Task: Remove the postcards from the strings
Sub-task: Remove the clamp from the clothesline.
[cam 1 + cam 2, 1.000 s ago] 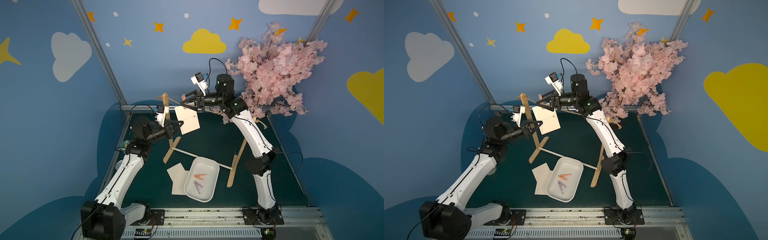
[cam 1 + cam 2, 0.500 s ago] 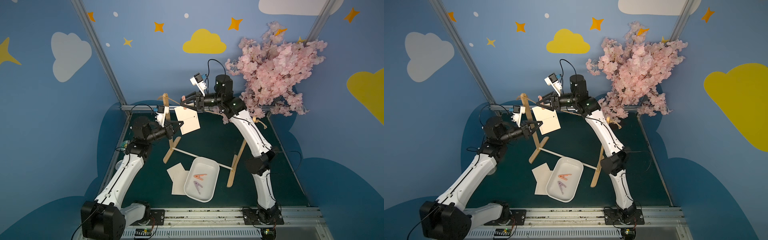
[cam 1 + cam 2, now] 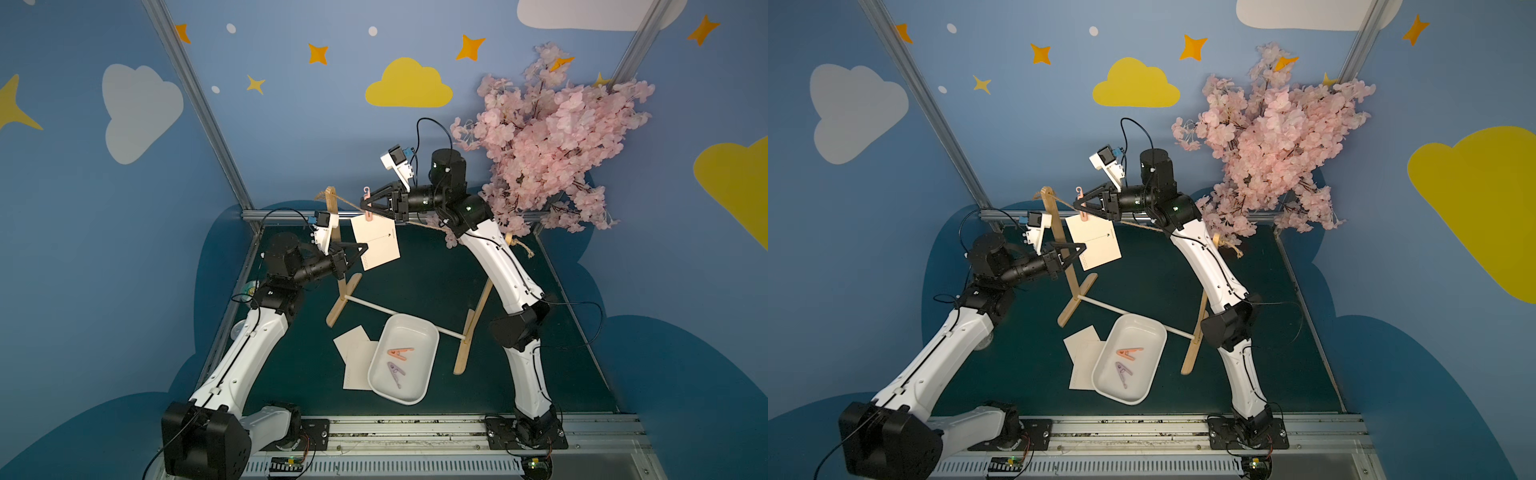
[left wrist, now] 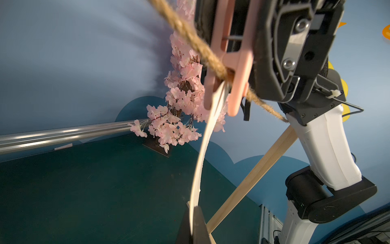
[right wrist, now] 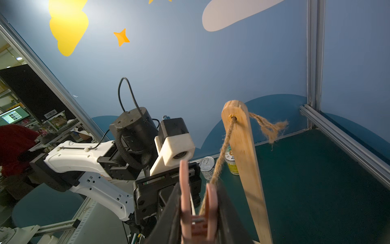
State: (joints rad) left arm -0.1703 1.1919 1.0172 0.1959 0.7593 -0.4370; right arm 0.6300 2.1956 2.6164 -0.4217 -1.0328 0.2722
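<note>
One cream postcard point(image 3: 376, 243) point(image 3: 1094, 245) hangs from the tan string point(image 3: 424, 225) point(image 3: 1138, 224) by a pink clothespin point(image 3: 367, 203) point(image 3: 1081, 208). My right gripper point(image 3: 365, 205) point(image 3: 1076, 203) is shut on the clothespin's handles point(image 5: 198, 211). In the left wrist view the clothespin's tips point(image 4: 238, 69) stand apart around the card's top edge. My left gripper point(image 3: 365, 248) point(image 3: 1084, 248) point(image 4: 195, 213) is shut on the card's lower side edge point(image 4: 200, 152). Two more postcards point(image 3: 353, 353) point(image 3: 1084, 353) lie flat on the table.
A white tray point(image 3: 432, 336) beside the flat cards holds an orange peg point(image 3: 401, 353) and a purple peg point(image 3: 395, 372). Wooden uprights point(image 3: 343, 270) point(image 3: 478, 316) joined by a white rod point(image 3: 374, 307) carry the string. A pink blossom tree point(image 3: 552, 137) fills the back right.
My right gripper has closed onto the pink clothespin at the string. The left gripper and the hanging card have stayed where they were.
</note>
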